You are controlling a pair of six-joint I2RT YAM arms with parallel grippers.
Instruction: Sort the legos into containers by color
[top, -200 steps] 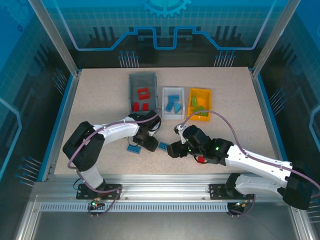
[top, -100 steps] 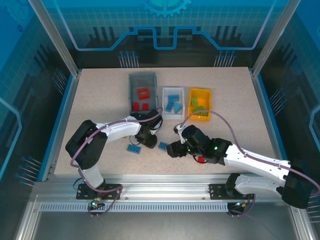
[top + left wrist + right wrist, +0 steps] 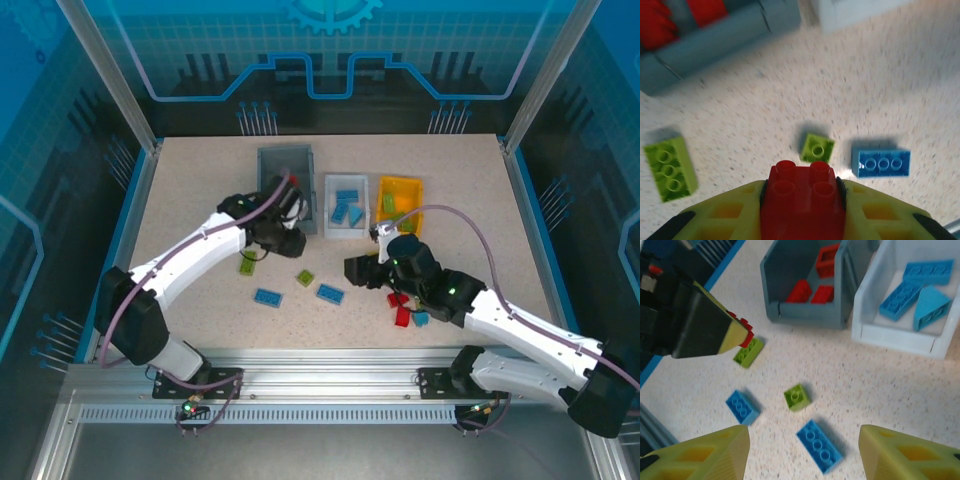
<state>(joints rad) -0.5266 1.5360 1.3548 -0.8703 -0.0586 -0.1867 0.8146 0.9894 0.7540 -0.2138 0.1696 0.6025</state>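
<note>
Left arm reaches from its base at the near-left corner diagonally up over the worktop [image 3: 190,190], elbow low, wrist bent down in front of the dark grey bin [image 3: 287,160]. Left gripper [image 3: 262,248] has its fingers [image 3: 725,215] clamped on a red 2x2 brick [image 3: 802,192], studs facing the wrist camera; brick is pinched on both sides and carried above the worktop, short of the bin's near wall. Directly below and beside it lies a long lime green brick [image 3: 669,167]; a small lime green brick [image 3: 817,148] and a blue brick [image 3: 881,163] lie just beside each other further out, not touching. Right arm runs from the near-right base leftward across the worktop, forearm low, wrist turned toward the centre. Right gripper [image 3: 356,270] is spread wide, fingers [image 3: 710,455] well apart with nothing between them, hovering over the loose bricks. In its wrist view: a second blue brick [image 3: 742,407] to the left of the small lime one, all flat on the worktop. Dark grey bin contains red bricks [image 3: 810,292]. White bin [image 3: 345,228] beside it holds blue bricks [image 3: 905,295]. Orange-yellow bin [image 3: 400,185] to the right holds lime green bricks [image 3: 392,205]. Two red bricks [image 3: 401,316] and one blue piece [image 3: 421,319] lie close together under the right forearm.
</note>
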